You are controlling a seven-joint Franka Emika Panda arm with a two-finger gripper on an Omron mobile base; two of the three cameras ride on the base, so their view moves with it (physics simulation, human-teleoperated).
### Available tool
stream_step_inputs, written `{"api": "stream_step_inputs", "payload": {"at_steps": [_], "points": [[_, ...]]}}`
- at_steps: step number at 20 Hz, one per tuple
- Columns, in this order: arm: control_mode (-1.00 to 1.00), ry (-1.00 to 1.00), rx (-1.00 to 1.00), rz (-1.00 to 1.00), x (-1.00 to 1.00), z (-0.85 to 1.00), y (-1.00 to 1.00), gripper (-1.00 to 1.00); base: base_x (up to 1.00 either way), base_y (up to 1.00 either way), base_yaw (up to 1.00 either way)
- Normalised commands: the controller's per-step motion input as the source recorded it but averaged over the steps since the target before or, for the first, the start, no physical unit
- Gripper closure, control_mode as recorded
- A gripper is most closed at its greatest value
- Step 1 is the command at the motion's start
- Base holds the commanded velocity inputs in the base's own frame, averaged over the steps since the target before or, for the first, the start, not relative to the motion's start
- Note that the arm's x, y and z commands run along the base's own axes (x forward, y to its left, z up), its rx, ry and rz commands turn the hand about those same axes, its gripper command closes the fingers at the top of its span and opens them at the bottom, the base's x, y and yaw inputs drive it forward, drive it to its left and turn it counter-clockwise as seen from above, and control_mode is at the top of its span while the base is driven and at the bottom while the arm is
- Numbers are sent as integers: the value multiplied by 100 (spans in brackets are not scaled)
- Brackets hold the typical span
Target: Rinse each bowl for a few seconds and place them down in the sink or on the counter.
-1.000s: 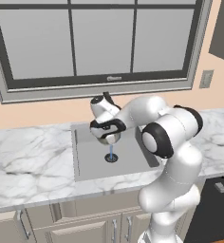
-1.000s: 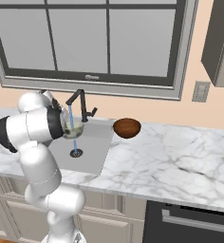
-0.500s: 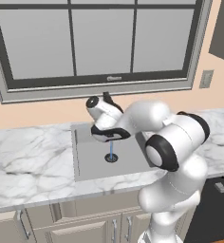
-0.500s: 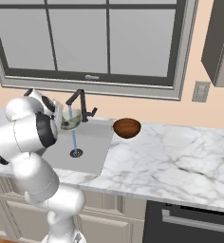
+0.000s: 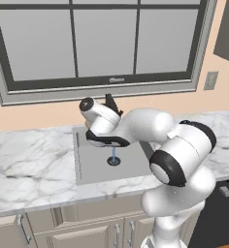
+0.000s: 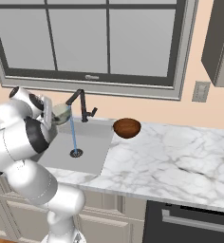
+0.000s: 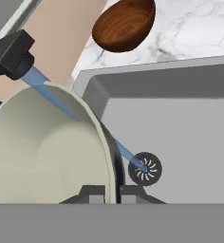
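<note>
1. The two-finger gripper (image 7: 112, 192) on the white arm is closed on the rim of the pale greenish-beige round bowl (image 7: 47, 147); in the hand view 1 dark fingertip sits on each side of the thin rim, with almost no gap between them.
2. In the right base view that pale bowl (image 6: 61, 113) hangs in the air over the back part of the large grey rectangular sink (image 6: 92, 159), just beside the spout of the thin black faucet (image 6: 81, 105).
3. A thin blue stream of water (image 6: 73, 134) falls from the spout, passes the bowl's edge and lands on the round dark drain (image 6: 76, 153) in the basin floor.
4. In the hand view the stream (image 7: 61, 102) runs across the bowl's rim and on down to the drain (image 7: 145, 168).
5. The dark reddish-brown round bowl (image 6: 127, 127) stands upright on the white marble worktop with grey veins (image 6: 180, 161), near its back edge and just beside the sink's right rim.
6. In the left base view the arm's wrist (image 5: 104, 127) hangs over the basin (image 5: 94, 164) and hides the pale bowl, while the stream (image 5: 113, 156) reaches the drain (image 5: 113, 161).
</note>
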Motion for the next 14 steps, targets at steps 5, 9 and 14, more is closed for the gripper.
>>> {"api": "stream_step_inputs", "payload": {"at_steps": [5, 9, 14], "points": [[-100, -4, 6, -2, -10, 21, 54, 100, 0, 0, 0], [-100, -5, 4, -1, -7, 7, 42, 100, 0, 0, 0], [-100, -2, 6, 0, -14, 0, 41, 100, 0, 0, 0]]}}
